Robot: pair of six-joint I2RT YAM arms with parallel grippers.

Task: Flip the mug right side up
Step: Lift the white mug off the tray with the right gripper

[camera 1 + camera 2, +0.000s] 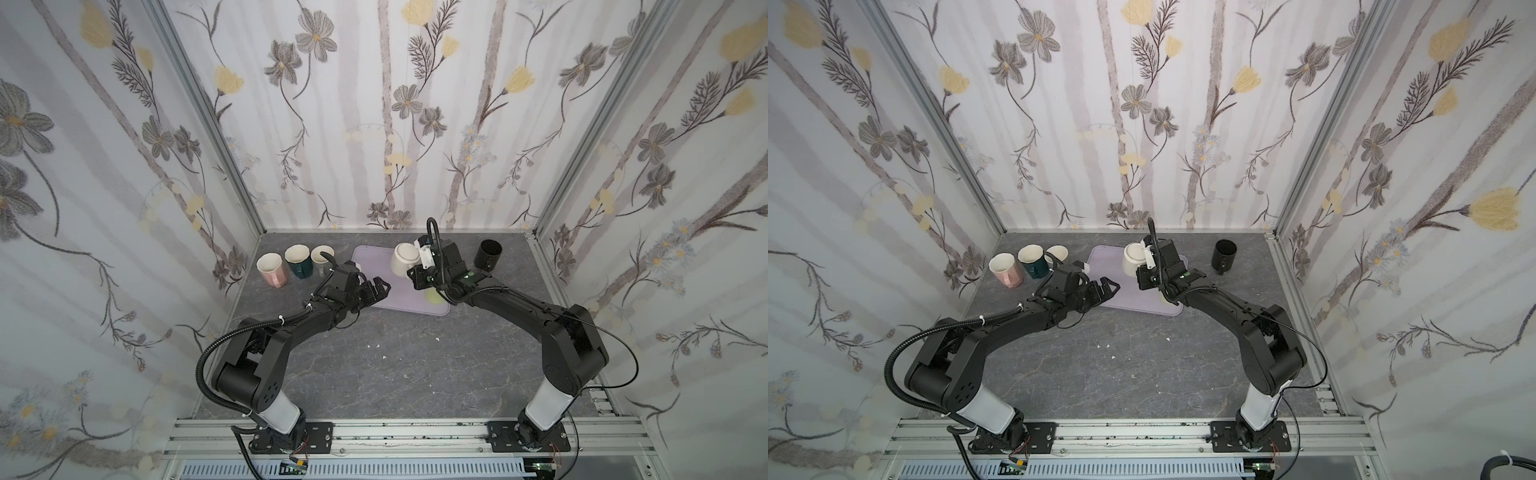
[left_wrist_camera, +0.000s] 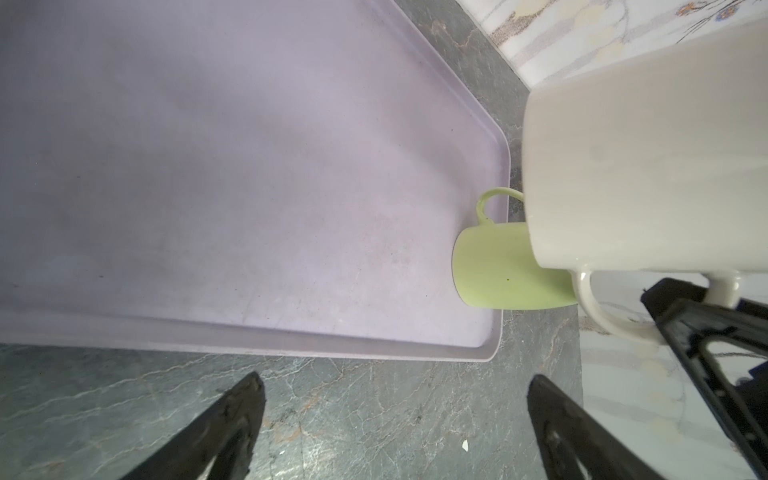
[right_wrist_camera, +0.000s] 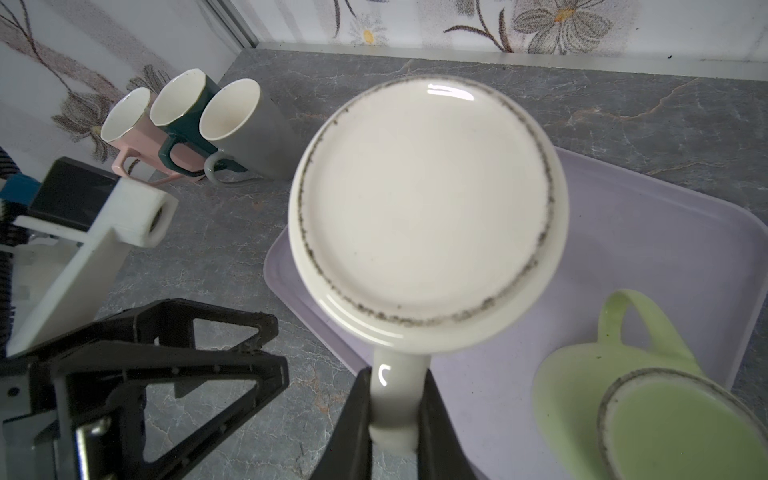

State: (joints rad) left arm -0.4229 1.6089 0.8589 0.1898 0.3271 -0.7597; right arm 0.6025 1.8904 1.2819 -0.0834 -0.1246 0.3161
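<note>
Black arms point(image 1: 316, 316) (white base segments), corrugated cables point(image 1: 199, 371).

Floral wallpapered walls point(image 1: 374, 124) enclose a grey marbled tabletop point(image 1: 395, 374).

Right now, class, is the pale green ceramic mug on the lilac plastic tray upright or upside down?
Upside down: the pale green ceramic mug shows its ringed base upward.

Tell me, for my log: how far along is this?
Upright: pink mug, dark green mug, grey mug, black mug. In hand: right tool grips the white ceramic mug by its handle over the purple tray, base up. Left: righting it, then the inverted pale green mug.
</note>
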